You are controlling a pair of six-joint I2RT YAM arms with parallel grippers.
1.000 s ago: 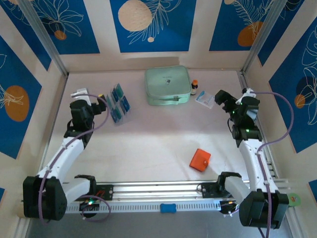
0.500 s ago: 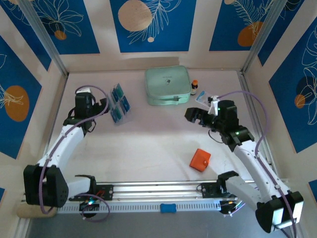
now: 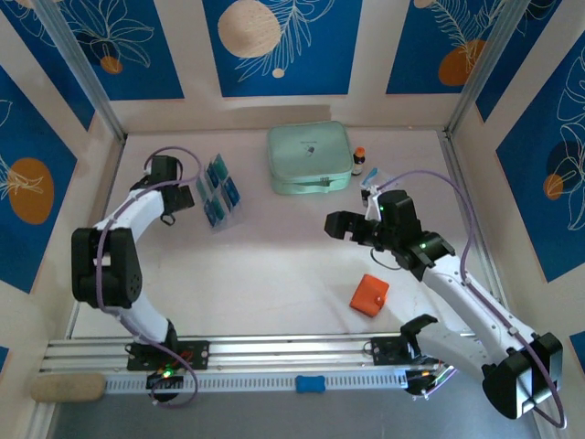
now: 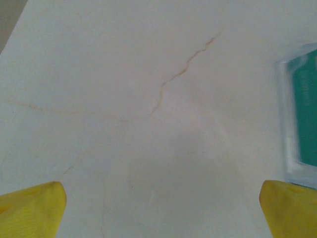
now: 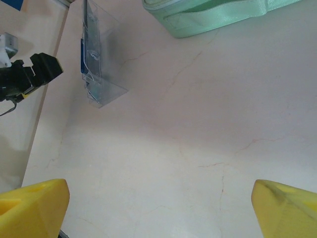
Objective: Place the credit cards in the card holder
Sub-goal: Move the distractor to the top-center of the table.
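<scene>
Several teal-blue credit cards (image 3: pixel 220 189) stand in a clear plastic rack (image 3: pixel 216 205) at the back left. In the left wrist view one card (image 4: pixel 306 111) shows behind the rack's wall at the right edge. My left gripper (image 3: pixel 189 194) is open just left of the rack, its yellow fingertips (image 4: pixel 30 210) wide apart over bare table. The orange-red card holder (image 3: pixel 369 294) lies closed at the front right. My right gripper (image 3: pixel 336 224) hangs open over the table's middle, up and left of the card holder, with nothing between its fingertips (image 5: pixel 283 208).
A large mint-green zip case (image 3: pixel 309 157) lies at the back centre, with a small brown bottle (image 3: pixel 358 161) and a white-and-blue sachet (image 3: pixel 377 183) to its right. The right wrist view takes in the rack (image 5: pixel 96 64), the case (image 5: pixel 223 15) and my left gripper (image 5: pixel 25 77).
My right arm has swung from the right wall leftward over the table's middle. My left arm has come down beside the rack. Both grippers stay open.
</scene>
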